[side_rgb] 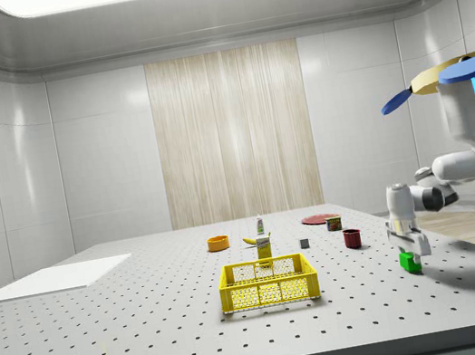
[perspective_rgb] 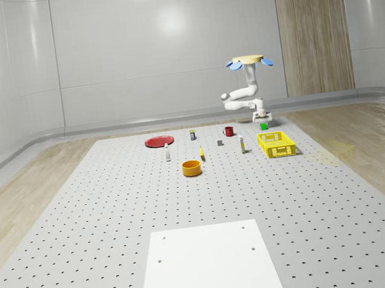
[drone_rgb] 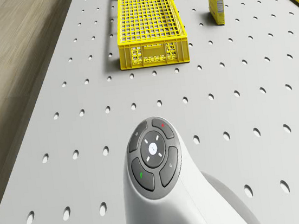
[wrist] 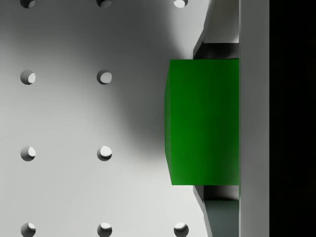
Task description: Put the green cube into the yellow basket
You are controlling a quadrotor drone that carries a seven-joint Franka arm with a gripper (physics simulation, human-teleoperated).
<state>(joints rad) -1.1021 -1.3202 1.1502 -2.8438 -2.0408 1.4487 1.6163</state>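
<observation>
In the whole-scene view the drone (perspective_rgb: 247, 61) hovers beyond the far end of the yellow basket (perspective_rgb: 276, 144), its arm bent down so the pincer (perspective_rgb: 262, 118) sits right over the green cube (perspective_rgb: 264, 127) on the bench (perspective_rgb: 117, 218), with a red mug (perspective_rgb: 228, 131) nearby. In the side view the pincer (side_rgb: 408, 244) reaches down onto the green cube (side_rgb: 409, 261), which looks to be at or barely off the bench, well apart from the yellow basket (side_rgb: 268, 283) towards that view's left. The drone view looks over the arm's wrist at the yellow basket (drone_rgb: 147, 27) ahead. In the wrist view the green cube (wrist: 202, 121) sits between the fingers (wrist: 222, 210), which touch its two opposite faces, so I judge the pincer closed on it. To do the lift well, raise it straight and high enough to clear the basket wall before carrying across
</observation>
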